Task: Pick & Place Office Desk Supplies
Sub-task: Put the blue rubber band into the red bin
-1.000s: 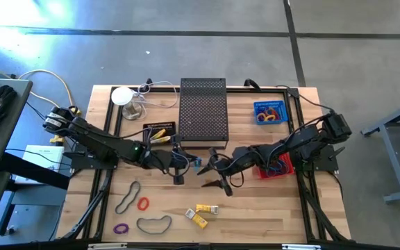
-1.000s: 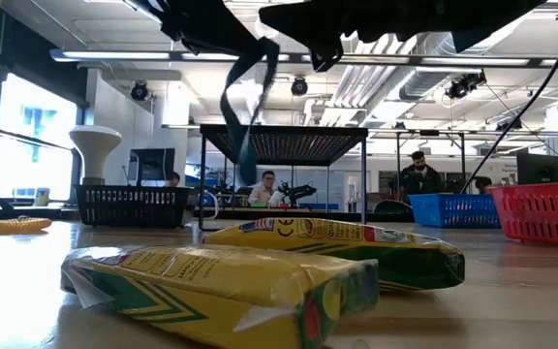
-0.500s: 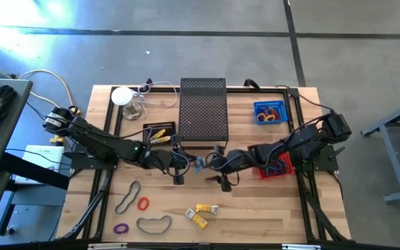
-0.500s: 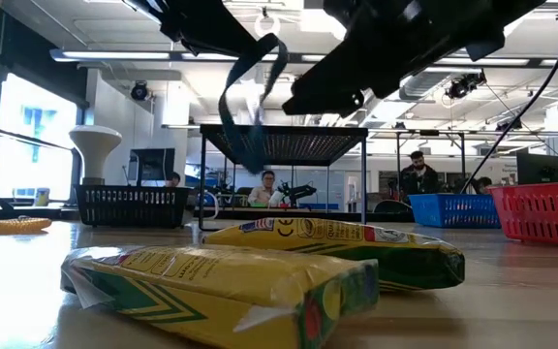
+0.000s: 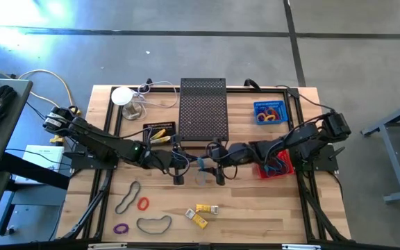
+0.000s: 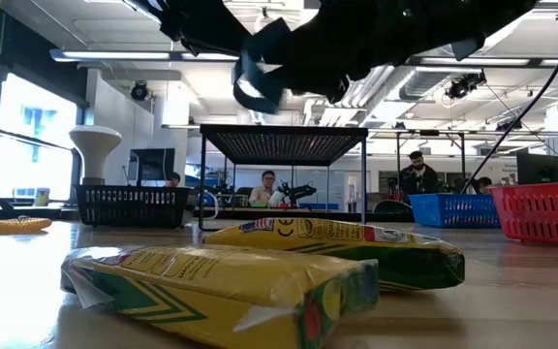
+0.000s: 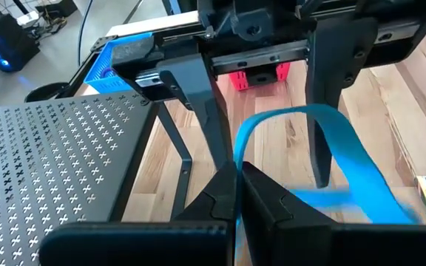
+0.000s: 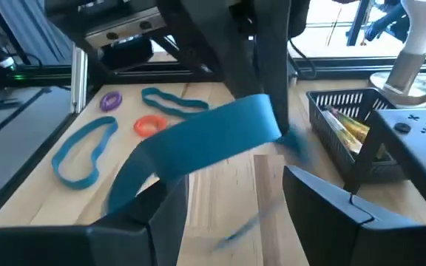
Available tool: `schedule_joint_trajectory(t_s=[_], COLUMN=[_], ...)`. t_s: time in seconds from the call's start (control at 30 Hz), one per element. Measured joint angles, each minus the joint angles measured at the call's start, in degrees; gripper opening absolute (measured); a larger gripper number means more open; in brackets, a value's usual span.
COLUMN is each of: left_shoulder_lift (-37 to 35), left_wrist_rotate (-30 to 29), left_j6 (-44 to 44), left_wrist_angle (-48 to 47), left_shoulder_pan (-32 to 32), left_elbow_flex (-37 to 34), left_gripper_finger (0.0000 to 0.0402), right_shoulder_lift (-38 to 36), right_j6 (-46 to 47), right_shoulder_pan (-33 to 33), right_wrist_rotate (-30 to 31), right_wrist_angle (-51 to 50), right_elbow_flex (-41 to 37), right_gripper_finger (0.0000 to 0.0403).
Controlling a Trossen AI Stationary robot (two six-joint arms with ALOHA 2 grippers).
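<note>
A wide blue rubber band (image 7: 302, 118) hangs in the air above the table's middle, held by my left gripper (image 7: 239, 185), which is shut on it. My right gripper (image 8: 235, 210) faces it from the table's right, open. One of its fingers (image 7: 322, 140) stands inside the band's loop and the other (image 7: 202, 111) outside. In the high view both grippers meet in front of the mesh stand, left (image 5: 182, 167) and right (image 5: 217, 169). Two dark bands (image 5: 129, 196), small red (image 5: 143, 203) and purple (image 5: 121, 228) bands and yellow packs (image 5: 201, 214) lie flat on the near table. My left gripper pinches the blue band between its two fingertips at one spot on the loop (image 7: 241, 151), coming level from the table's left. The band is lifted clear of the table and arches away from the fingers toward my right gripper. Whether my right gripper touches the band, I cannot tell.
A black mesh stand (image 5: 203, 110) sits just beyond the grippers, with a small black basket (image 5: 160, 130) to its left. A red basket (image 5: 278, 167) lies under the right arm and a blue basket (image 5: 269, 111) at far right. A white lamp (image 5: 123, 97) stands at far left.
My right gripper has moved toward the table's far edge until its open fingers stand around the band. The band hung down long from my left gripper; now its lower part is drawn up into a short curl.
</note>
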Motion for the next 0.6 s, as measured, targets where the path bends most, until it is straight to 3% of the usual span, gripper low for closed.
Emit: schedule_joint_trajectory(t_s=[0.17, 0.6], left_shoulder_lift=[-0.01, -0.01], left_wrist_rotate=[0.0, -0.02], left_j6=[0.0, 0.02], left_wrist_angle=[-0.02, -0.11], left_shoulder_pan=[0.0, 0.0], left_elbow_flex=[0.0, 0.0], left_gripper_finger=[0.0001, 0.0001], right_shoulder_lift=[0.0, 0.02], right_j6=[-0.04, -0.22], right_shoulder_pan=[0.02, 0.02], right_wrist_rotate=[-4.39, -3.87], right_wrist_angle=[-0.11, 0.27], right_elbow_flex=[-0.02, -0.02], right_gripper_finger=[0.0207, 0.0207])
